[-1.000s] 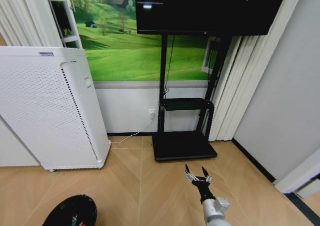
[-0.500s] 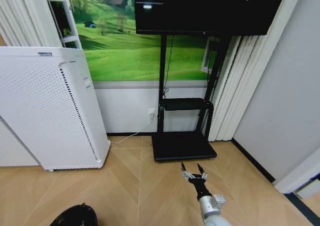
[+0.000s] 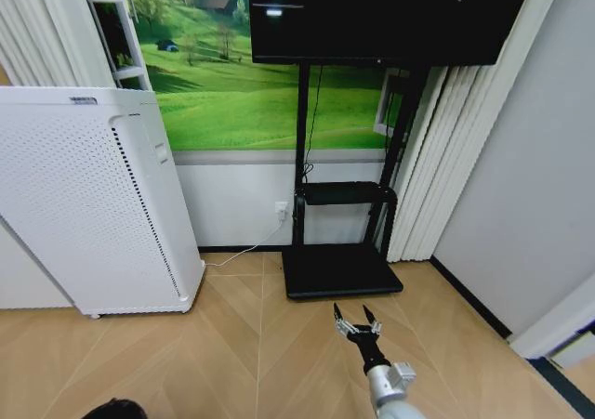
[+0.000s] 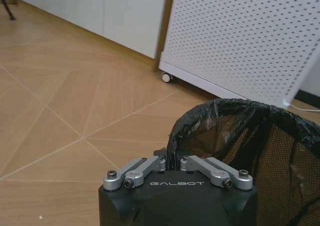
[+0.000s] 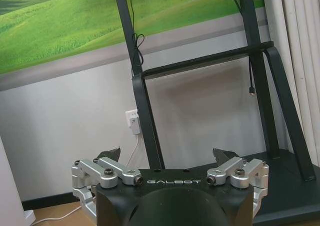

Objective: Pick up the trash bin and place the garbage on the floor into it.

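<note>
At the far left, the trash bin (image 3: 113, 409) has slid almost out of the head view since a second ago, only a dark sliver left at the bottom edge. The left gripper (image 4: 172, 162) is clamped on its rim, fingers drawn together over the black liner; what lies inside the bin cannot be made out. The white air purifier (image 3: 88, 196) stands close behind it. Farther right, the right gripper (image 3: 357, 321) has shifted slightly left, fingers spread apart and empty, hovering over the wood floor (image 3: 251, 345) before the black TV stand (image 3: 341, 268).

Head high; wrists low, left slanting floorward, right level.
</note>
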Controlling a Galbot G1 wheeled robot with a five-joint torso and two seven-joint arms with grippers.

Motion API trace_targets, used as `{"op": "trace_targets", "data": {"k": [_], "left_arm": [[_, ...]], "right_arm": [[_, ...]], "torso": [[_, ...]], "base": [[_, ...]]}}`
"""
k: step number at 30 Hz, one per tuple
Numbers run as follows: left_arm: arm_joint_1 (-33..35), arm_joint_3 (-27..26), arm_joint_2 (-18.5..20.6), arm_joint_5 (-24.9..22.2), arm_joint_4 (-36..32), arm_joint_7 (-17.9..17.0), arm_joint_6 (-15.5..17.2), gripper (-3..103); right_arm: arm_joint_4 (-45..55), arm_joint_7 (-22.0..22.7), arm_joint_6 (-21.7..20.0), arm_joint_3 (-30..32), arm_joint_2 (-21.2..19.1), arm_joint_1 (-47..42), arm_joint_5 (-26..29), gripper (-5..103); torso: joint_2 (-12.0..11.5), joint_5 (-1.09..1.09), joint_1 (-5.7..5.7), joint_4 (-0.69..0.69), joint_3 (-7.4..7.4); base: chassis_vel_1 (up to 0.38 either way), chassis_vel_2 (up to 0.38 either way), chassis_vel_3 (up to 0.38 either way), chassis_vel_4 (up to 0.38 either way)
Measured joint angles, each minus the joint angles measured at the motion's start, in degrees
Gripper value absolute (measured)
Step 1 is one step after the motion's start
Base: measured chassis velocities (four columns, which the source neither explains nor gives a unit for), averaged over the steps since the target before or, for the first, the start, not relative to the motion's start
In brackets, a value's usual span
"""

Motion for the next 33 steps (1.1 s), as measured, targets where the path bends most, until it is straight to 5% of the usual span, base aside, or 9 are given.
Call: {"op": "trace_targets", "data": {"k": [6, 12, 16, 21, 26, 28, 33], "left_arm": [[-1.54, -0.34, -0.28, 0.37, -0.38, -5.05, 0.8, 4], [-2.17, -0.59, -0.34, 0.39, -1.33, -7.6, 1.4, 20], [-2.26, -0.63, -0.31, 0.7, -2.53, -7.65, 2.19, 41], [-1.62, -1.34, -0.28, 1.89, -4.65, -6.3, 1.7, 57], [-2.5, -3.42, -0.4, 10.03, -11.02, -0.58, -1.87, 79], [-2.79, -3.37, -0.41, 10.68, -12.13, 0.23, -1.88, 79], [-4.37, -1.61, -0.45, 15.1, -20.46, 2.04, -0.9, 98]], "right_arm": [[-0.29, -0.09, 0.16, 0.22, -0.29, -0.06, 0.27, 100], [-0.42, -0.12, 0.18, -0.02, -0.29, 0.18, 0.14, 100], [-0.6, -0.11, 0.16, -0.99, -0.02, 0.34, -0.72, 100], [-0.76, -0.08, 0.15, -1.7, 0.33, -0.26, -1.73, 100], [-1.5, -0.18, 1.34, -1.06, 0.2, -1.56, -3.76, 100], [-1.5, -0.25, 1.51, -0.74, 0.04, -1.95, -3.93, 100], [0.52, -0.14, 1.76, 1.67, -0.84, -4.22, -4.43, 100]], "torso": [[0.0, -0.01, 0.0, 0.0, 0.0], [0.0, -0.01, 0.0, 0.0, 0.0], [0.0, -0.01, 0.0, 0.01, 0.0], [0.0, -0.02, 0.0, 0.01, 0.0], [0.0, 0.0, 0.0, 0.0, 0.0], [0.0, -0.01, 0.0, 0.0, 0.0], [0.0, -0.01, 0.0, 0.01, 0.0]], "base": [[0.0, 0.0, 0.0, 0.0], [0.0, 0.0, 0.0, 0.0], [0.0, 0.0, 0.0, 0.0], [0.0, 0.0, 0.0, 0.0], [0.0, 0.0, 0.0, 0.0], [0.0, 0.0, 0.0, 0.0], [0.0, 0.0, 0.0, 0.0]]}}
